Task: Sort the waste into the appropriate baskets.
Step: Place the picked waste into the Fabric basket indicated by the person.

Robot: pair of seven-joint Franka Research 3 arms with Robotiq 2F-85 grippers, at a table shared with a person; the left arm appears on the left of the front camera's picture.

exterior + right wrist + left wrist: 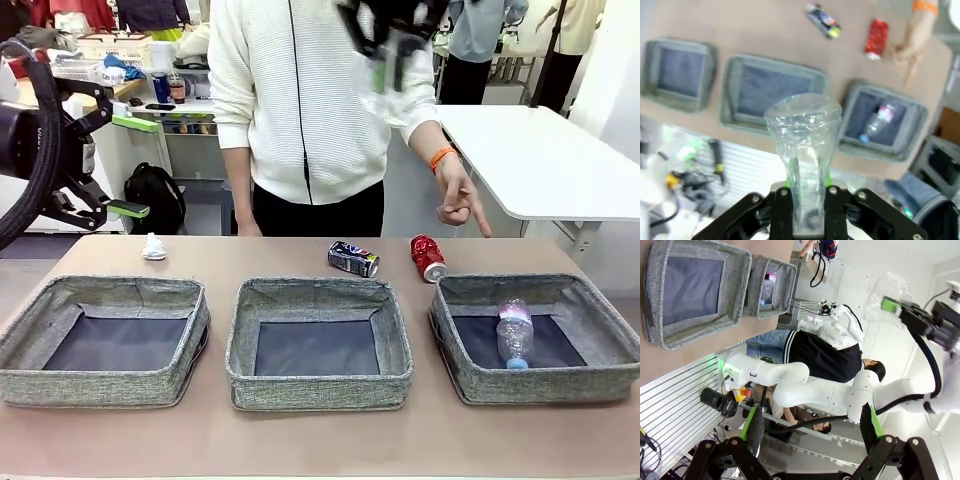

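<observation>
- Sorting looks barely begun: of five pieces of waste, one lies in a basket, one is in the air, and three wait on the table (300,440).
- Done: the clear plastic bottle (515,335) lies in the right basket (540,385), cap toward the table's near edge.
- In hand: the right gripper (805,192) is high above the table, its fingers pinching the clear plastic cup (802,125); the cup is over no basket that I can make out.
- Left to do: the white tissue wad (153,247) sits by the far edge toward the left corner. The dark can (353,259) and the red can (428,257) lie on their sides near the far edge, right of its middle and apart from each other.
- The left gripper (140,167) hangs off the table's left side, fingers spread wide and holding nothing.
- A person's hand (458,205) points down just beyond the far edge, near the red can.
- Count: three baskets in a row along the near edge, the left basket (100,388) and the middle basket (318,388) bare; two cans, one bottle, one cup, one tissue wad.
</observation>
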